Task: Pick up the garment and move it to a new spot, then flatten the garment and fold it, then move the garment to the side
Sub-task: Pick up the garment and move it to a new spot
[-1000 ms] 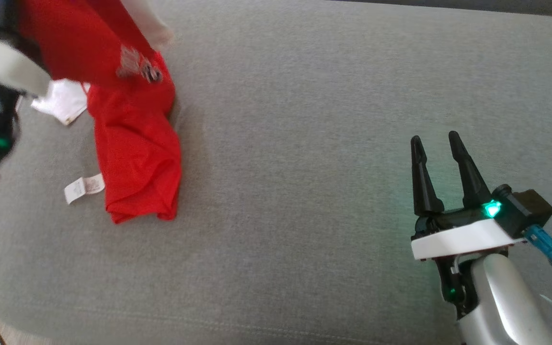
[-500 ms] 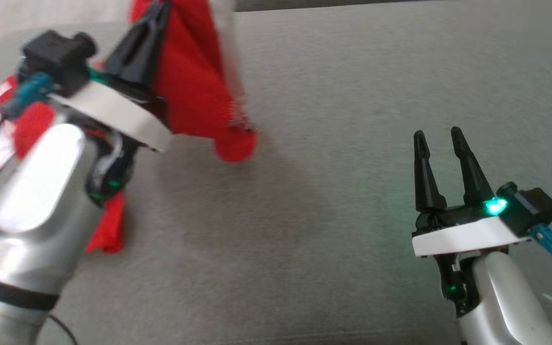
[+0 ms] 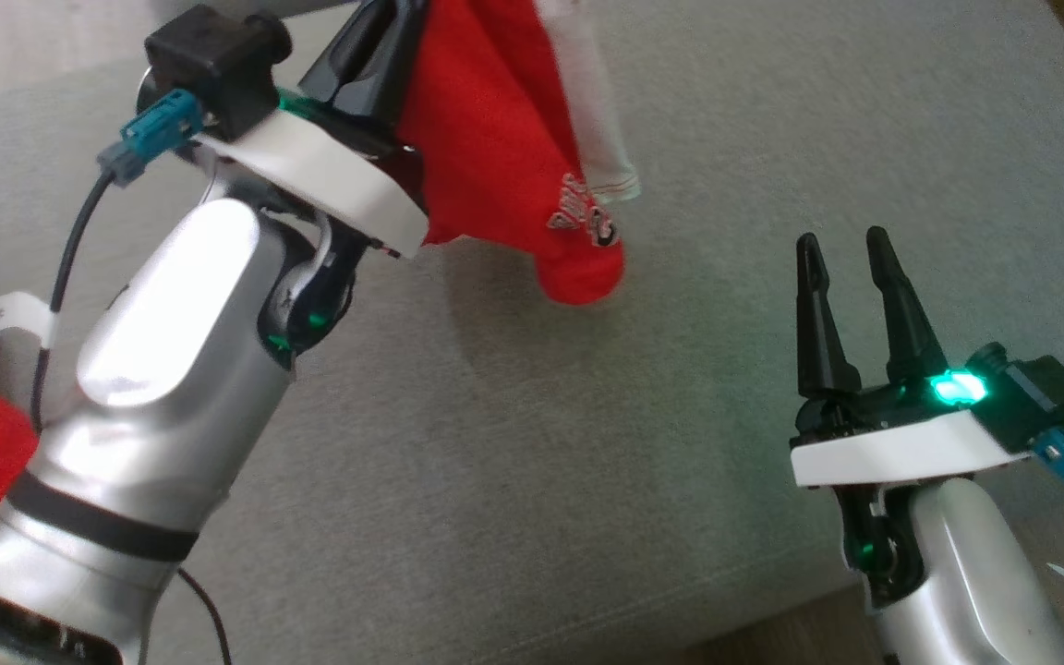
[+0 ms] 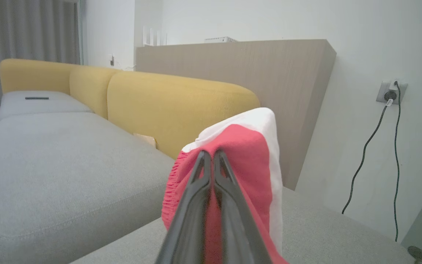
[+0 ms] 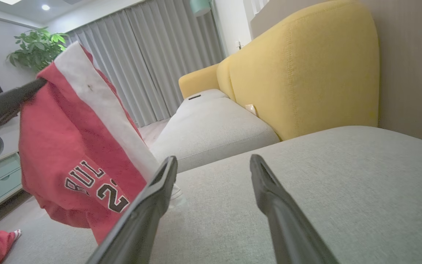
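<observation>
The garment (image 3: 495,139) is a red jersey with a white band along one edge and black-and-white lettering near its lower end. It hangs bunched above the grey sofa cushion (image 3: 587,462), over the cushion's far left part, its top pinched in the left gripper (image 4: 209,156).

Living room: sofa (image 4: 68,165), curtains (image 5: 152,66), houseplant (image 5: 35,49)

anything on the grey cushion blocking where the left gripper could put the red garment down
Nothing visible does. The left gripper holds the red garment above the grey cushion, bare beneath it. The right gripper stands open off to the side, apart from the cloth.
</observation>
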You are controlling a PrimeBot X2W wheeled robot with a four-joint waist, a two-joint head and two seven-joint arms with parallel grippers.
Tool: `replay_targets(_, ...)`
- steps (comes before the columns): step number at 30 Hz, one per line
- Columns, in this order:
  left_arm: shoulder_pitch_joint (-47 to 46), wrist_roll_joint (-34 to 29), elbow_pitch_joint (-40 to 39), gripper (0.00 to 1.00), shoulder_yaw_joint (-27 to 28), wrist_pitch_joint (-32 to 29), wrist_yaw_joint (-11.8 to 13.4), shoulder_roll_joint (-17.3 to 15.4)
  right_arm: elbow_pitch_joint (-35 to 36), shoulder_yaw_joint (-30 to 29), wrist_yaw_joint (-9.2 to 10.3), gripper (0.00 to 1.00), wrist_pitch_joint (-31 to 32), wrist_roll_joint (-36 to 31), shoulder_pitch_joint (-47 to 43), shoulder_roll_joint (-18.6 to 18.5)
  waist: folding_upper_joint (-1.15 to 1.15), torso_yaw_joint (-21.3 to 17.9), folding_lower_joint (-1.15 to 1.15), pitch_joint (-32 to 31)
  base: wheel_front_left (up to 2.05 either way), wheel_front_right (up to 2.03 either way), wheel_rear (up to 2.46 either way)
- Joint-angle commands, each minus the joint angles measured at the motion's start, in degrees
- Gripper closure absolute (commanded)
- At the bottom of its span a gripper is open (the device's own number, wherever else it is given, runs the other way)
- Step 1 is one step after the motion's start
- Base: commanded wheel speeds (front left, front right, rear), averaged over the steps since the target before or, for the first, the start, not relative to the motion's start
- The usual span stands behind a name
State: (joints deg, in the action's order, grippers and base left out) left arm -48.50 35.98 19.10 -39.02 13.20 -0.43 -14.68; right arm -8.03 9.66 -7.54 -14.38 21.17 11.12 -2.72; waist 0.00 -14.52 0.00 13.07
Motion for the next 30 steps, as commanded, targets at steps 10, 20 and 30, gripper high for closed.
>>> replay_targets(10,-6.3,-0.3,15.8,0.0,6.0,1.3,2.0,-3.2,3.5,1.6,0.05,0.0,-0.6,1.7,2.4,-0.2,0.0,-2.5,0.0,4.6,0.0,0.0,0.0)
replay_targets(20,0.1,-3.5,12.3,0.0,13.4,1.8,0.1,-4.3,2.4,-0.9,0.05,0.0,-0.6,-0.4,2.1,-0.2,0.0,4.5,0.0,2.7,0.0,0.0,0.0)
replay_targets(30,21.5,-11.5,-3.8,0.0,25.7,1.8,-1.6,-0.3,1.3,-2.4,0.05,0.0,-0.6,-3.0,0.4,-0.2,0.0,11.7,0.0,-1.6,0.0,0.0,0.0)
